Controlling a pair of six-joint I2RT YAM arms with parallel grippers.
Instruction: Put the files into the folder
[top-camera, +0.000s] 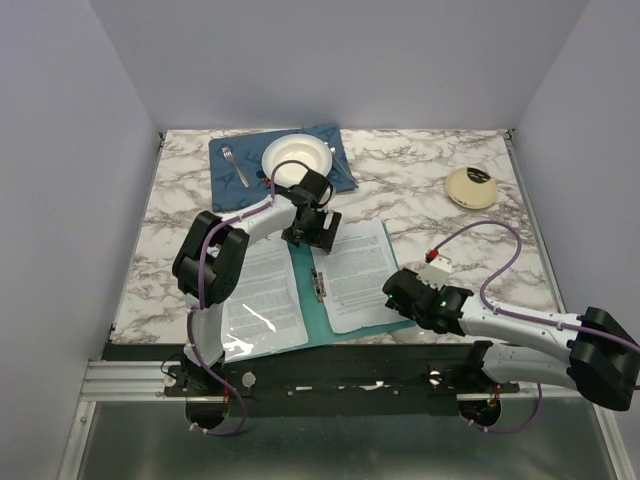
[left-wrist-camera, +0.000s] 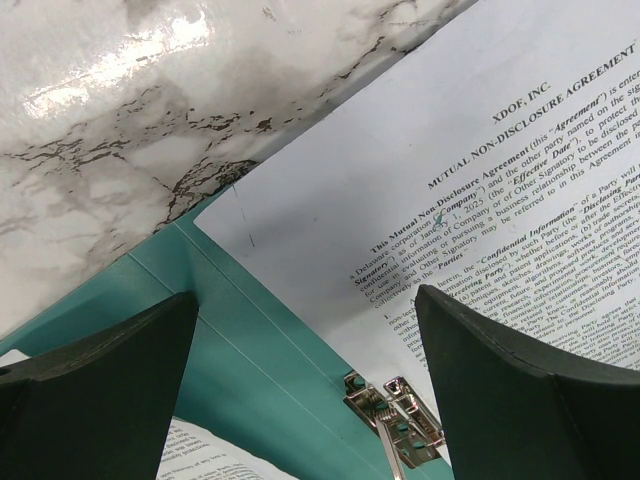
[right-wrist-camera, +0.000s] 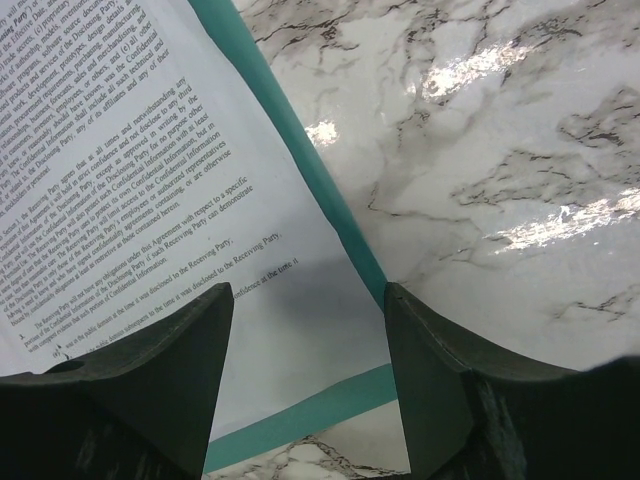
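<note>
The teal folder (top-camera: 311, 300) lies open and flat on the marble table, its metal spine clip (top-camera: 320, 284) showing. The files (top-camera: 355, 268), white sheets of dense black text, lie on its right half. Another printed sheet (top-camera: 262, 292) lies on the left half. My left gripper (top-camera: 312, 236) hovers open over the folder's far end by the spine; in the left wrist view the gripper (left-wrist-camera: 305, 295) has the folder (left-wrist-camera: 250, 350), clip (left-wrist-camera: 395, 425) and files (left-wrist-camera: 450, 200) below it. My right gripper (top-camera: 396, 290) stands open over the files' near right corner (right-wrist-camera: 290, 340) and the folder's edge (right-wrist-camera: 306, 408), gripper (right-wrist-camera: 308, 287) empty.
A dark blue placemat (top-camera: 335, 165) at the back holds a white bowl (top-camera: 297, 158) and a fork (top-camera: 234, 166). A round cream disc (top-camera: 471, 187) lies at the back right. A black rail (top-camera: 330, 372) runs along the table's near edge.
</note>
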